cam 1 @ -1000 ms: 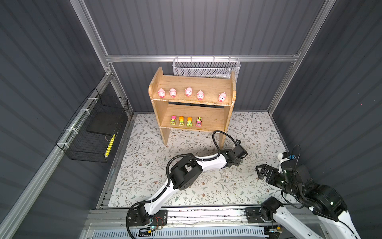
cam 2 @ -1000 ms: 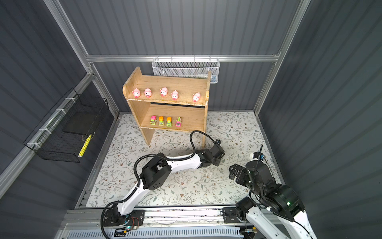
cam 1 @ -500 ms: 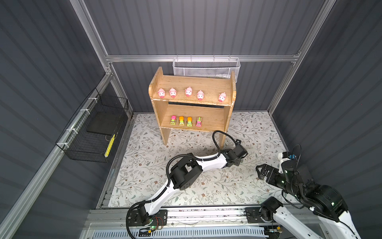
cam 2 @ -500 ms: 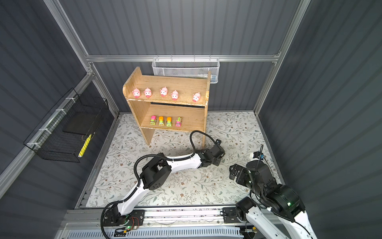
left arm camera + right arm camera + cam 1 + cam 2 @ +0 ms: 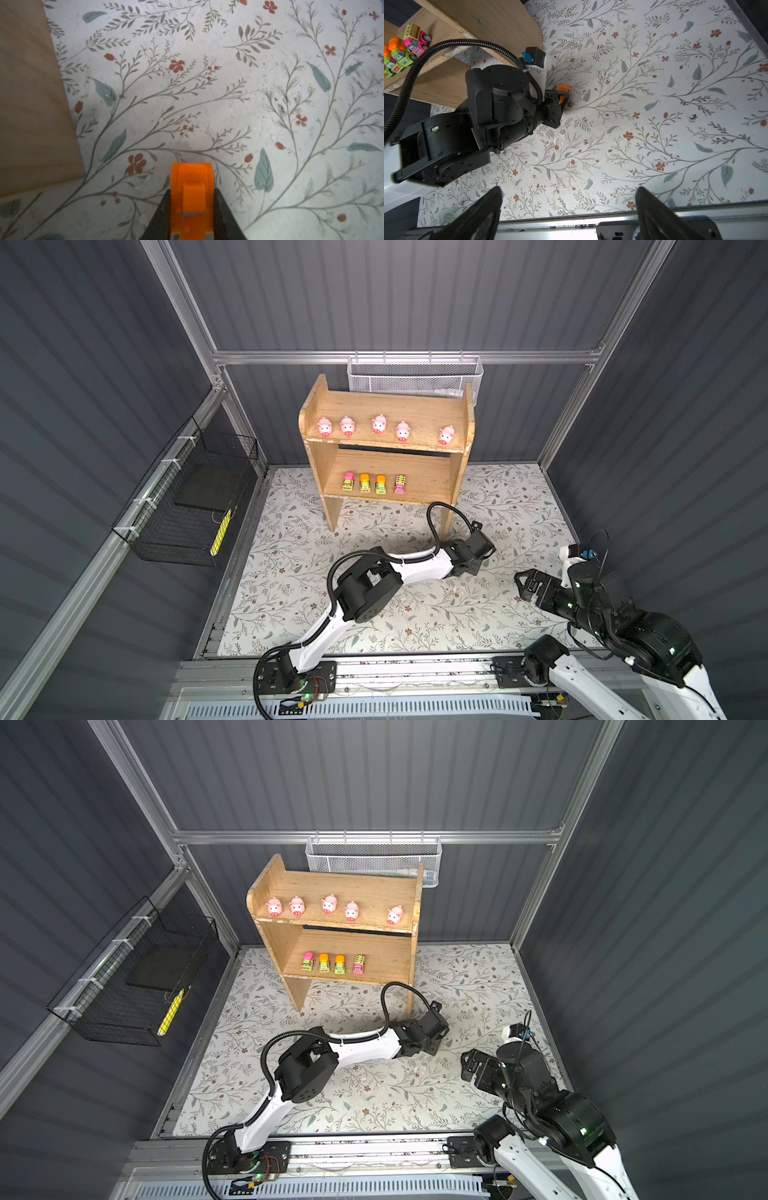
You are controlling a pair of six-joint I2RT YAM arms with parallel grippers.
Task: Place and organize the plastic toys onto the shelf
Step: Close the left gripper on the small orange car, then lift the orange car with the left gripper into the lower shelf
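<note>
The wooden shelf point(image 5: 428, 479) stands at the back of the floral mat. Several pink pigs point(image 5: 379, 424) line its top tier and several small toy vehicles point(image 5: 365, 483) sit in a row on its lower tier, also visible in the right wrist view point(image 5: 415, 41). My left gripper point(image 5: 192, 191) is down at the mat beside the shelf's right leg point(image 5: 31, 104), shut on an orange toy vehicle point(image 5: 192, 178). That orange toy point(image 5: 563, 89) peeks out between the fingers in the right wrist view. My right gripper point(image 5: 569, 189) hovers open over the mat's front right, holding nothing.
A white mesh basket point(image 5: 411, 379) hangs on the back wall behind the shelf. A black wire basket point(image 5: 187, 510) hangs on the left wall. The left arm's cable point(image 5: 432, 522) loops up in front of the shelf's right leg. A metal rail point(image 5: 415, 668) runs along the front edge.
The left gripper's jaws have closed onto the orange toy vehicle. Both arms have stayed nearly where they were.
</note>
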